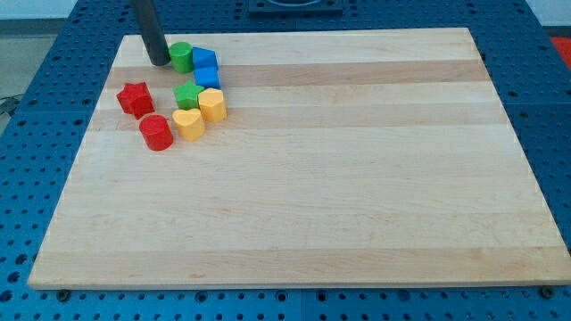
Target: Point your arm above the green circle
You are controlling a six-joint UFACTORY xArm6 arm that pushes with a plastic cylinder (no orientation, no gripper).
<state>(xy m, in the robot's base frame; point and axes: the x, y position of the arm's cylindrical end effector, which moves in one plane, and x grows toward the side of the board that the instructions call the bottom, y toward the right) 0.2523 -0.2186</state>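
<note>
Right now my tip (161, 62) rests in the upper left of the frame, just left of the green circle (181, 57); I have no gripper. Nudging rightward could shove it into the blue blocks (206, 68) beside it.

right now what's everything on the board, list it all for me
green circle: 1, green, top-left cluster, just right of my tip
blue blocks: 2, blue, stacked in view right of the green circle
green star: 1, green, below the circle
yellow hexagon: 1, yellow, right of the star
yellow heart: 1, yellow, below the star
red star: 1, red, leftmost
red cylinder: 1, red, lowest
board: 1, wood
my tip: 1, dark, beside the green circle's left
</note>
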